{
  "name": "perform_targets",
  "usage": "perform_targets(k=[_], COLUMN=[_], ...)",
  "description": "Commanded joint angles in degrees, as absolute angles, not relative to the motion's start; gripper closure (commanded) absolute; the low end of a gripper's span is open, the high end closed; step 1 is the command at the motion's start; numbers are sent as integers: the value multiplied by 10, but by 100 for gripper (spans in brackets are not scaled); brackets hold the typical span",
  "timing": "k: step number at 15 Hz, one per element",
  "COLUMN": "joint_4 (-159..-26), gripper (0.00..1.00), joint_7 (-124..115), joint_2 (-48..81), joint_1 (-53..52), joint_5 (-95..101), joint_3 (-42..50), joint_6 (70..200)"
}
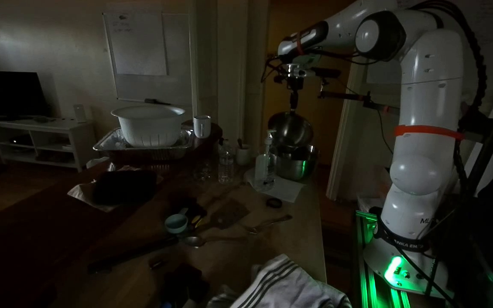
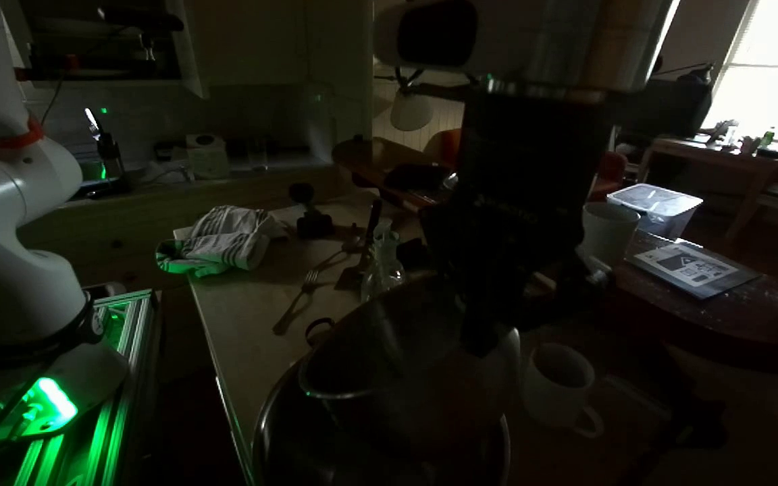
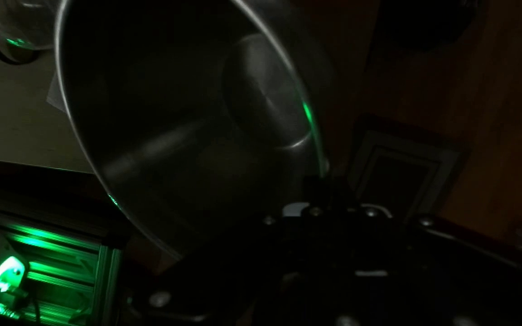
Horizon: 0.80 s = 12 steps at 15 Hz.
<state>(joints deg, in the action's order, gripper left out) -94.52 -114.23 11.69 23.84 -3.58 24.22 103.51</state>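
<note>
I have the end effector point(image 3: 326, 181) clamped on the bowl point(image 1: 293, 129) by its rim, tilted over a second bowl point(image 1: 296, 167) (if they touch, I cannot tell). I judge it light, stiff, slippery; the rim suits gripping.

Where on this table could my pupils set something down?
Bare tabletop lies between the fork, striped towel and robot-side edge. Crowded: where the pincer holds a tilted bowl over a lower bowl near a pump bottle, and around the spoon, spatula and measuring cup.
</note>
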Motion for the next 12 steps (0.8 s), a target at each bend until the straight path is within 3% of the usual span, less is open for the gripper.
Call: perform_targets(k=[1,12], joint_4=[-942,-945], gripper=[98,98], joint_7=[-1144,-1170], joint_2=[73,-74], joint_1=[234,197], joint_5=[-37,2], joint_3=[242,189], joint_6=[1018,1014])
